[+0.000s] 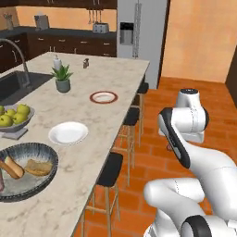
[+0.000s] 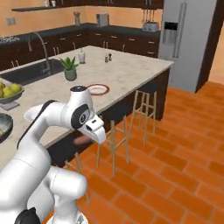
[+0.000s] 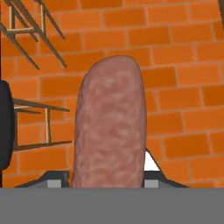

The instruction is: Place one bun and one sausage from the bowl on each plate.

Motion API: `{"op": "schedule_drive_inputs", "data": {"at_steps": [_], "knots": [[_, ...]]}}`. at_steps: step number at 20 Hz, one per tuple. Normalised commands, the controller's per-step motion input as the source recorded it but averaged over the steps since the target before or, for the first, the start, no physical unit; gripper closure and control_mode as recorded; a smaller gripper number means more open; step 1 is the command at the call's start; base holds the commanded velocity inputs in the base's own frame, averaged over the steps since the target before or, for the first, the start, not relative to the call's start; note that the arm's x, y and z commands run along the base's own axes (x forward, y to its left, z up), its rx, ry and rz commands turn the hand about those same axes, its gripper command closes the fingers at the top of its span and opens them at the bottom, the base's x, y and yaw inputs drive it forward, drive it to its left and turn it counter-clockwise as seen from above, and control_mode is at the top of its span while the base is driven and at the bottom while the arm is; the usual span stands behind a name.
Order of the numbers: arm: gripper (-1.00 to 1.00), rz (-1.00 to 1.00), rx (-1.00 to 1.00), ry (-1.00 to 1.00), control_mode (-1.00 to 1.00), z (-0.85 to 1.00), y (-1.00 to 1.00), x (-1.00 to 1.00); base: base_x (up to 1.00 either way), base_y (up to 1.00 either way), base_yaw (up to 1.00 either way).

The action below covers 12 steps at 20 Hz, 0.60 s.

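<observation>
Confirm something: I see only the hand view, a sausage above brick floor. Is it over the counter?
Observer: No. In the right base view the sausage hangs off the counter edge, above the floor, with the gripper shut on it.
Operator: Anything on the plates?
Observer: Both are bare: the white plate and the rimmed plate.
Operator: And the bowl?
Observer: The bowl holds two buns.
</observation>
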Motion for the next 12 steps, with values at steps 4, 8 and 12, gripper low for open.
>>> {"op": "schedule_drive_inputs", "data": {"at_steps": [4, 8, 12], "knots": [[1.0, 0.0, 0.0, 0.0, 1.0, 0.0, 0.0, 0.0, 0.25, -0.09, 0.88], [1.0, 0.0, 0.0, 0.0, 1.0, 0.0, 0.0, 0.0, 0.1, -0.01, 0.93], [1.0, 0.0, 0.0, 0.0, 1.0, 0.0, 0.0, 0.0, 0.25, -0.44, 0.73]]}}
